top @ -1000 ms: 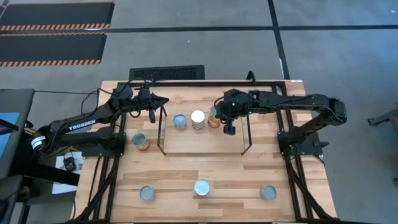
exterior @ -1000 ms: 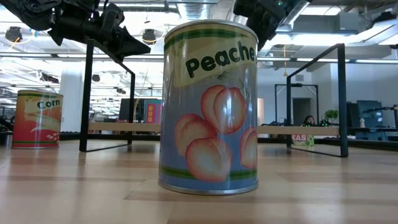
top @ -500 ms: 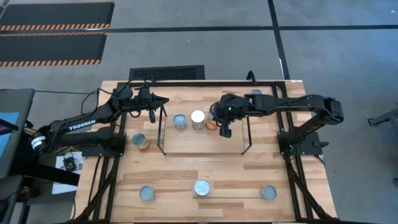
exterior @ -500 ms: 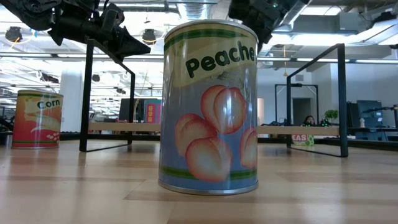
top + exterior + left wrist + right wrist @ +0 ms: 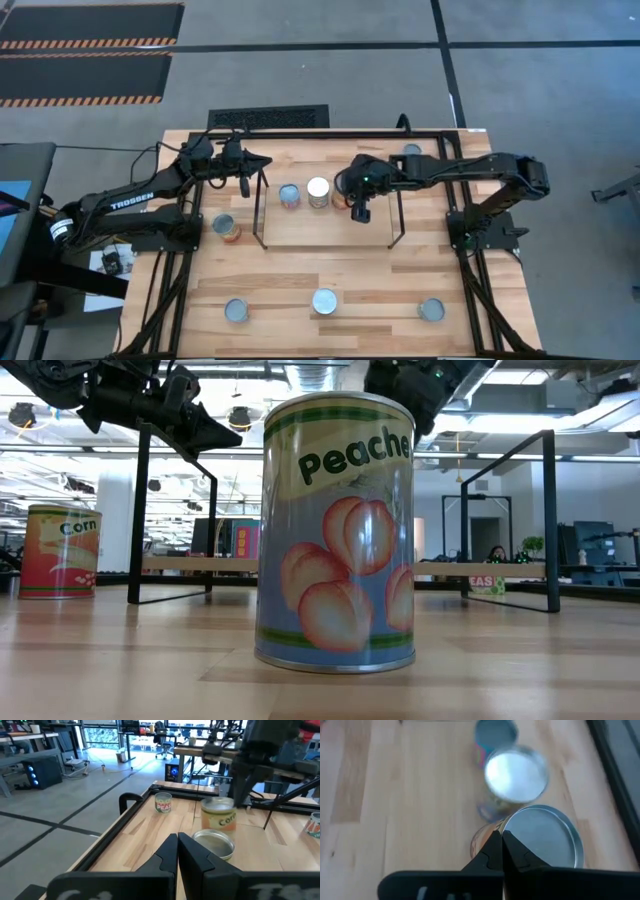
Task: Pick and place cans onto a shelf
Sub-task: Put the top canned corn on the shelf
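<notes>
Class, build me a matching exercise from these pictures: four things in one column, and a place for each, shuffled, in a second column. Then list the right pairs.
Things:
1. white-topped can
2. corn can
3. peaches can
4. right gripper

Places:
A. front row of the table, middle
B. above the shelf, beside the cans on it
C. on the table, left of the shelf
D. on the shelf, middle of three cans

Pairs: 1-D, 2-C, 3-A, 4-B

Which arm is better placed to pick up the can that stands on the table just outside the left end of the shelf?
Left. The left gripper hangs at the shelf's left end, on the same side as that can. The right gripper is over the shelf's other half.
</notes>
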Robot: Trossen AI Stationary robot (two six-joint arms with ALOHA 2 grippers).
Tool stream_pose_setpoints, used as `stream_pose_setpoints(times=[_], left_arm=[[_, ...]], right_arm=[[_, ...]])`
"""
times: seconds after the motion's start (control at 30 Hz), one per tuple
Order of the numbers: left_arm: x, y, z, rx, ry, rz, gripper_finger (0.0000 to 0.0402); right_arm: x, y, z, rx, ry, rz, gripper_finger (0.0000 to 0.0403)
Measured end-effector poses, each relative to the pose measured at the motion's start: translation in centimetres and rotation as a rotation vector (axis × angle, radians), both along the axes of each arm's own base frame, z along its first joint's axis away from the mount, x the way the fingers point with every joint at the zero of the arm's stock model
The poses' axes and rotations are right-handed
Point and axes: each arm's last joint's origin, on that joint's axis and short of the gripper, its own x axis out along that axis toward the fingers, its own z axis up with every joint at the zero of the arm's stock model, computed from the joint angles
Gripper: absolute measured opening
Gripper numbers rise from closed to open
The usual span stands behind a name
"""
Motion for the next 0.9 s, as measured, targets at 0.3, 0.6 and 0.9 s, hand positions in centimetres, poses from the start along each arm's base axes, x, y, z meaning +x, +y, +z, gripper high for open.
stream_pose_setpoints(times=[0.3, 0.6, 0.9], left_arm=[[0.0, 0.0, 0.0, 0.003, 0.002, 0.000, 0.0000], [0.0, 0.0, 0.0, 0.003, 0.001, 0.000, 0.0000], [0.0, 0.0, 0.0, 0.002, 0.001, 0.005, 0.0000]], right_arm=[[0.9, -0.4, -2.0, -0.007, 0.088, 0.012, 0.0005], [1.4, -0.5, -2.9, -0.019, 0.110, 0.028, 0.0007], [1.4, -0.5, -2.4, -0.017, 0.122, 0.033, 0.0030]])
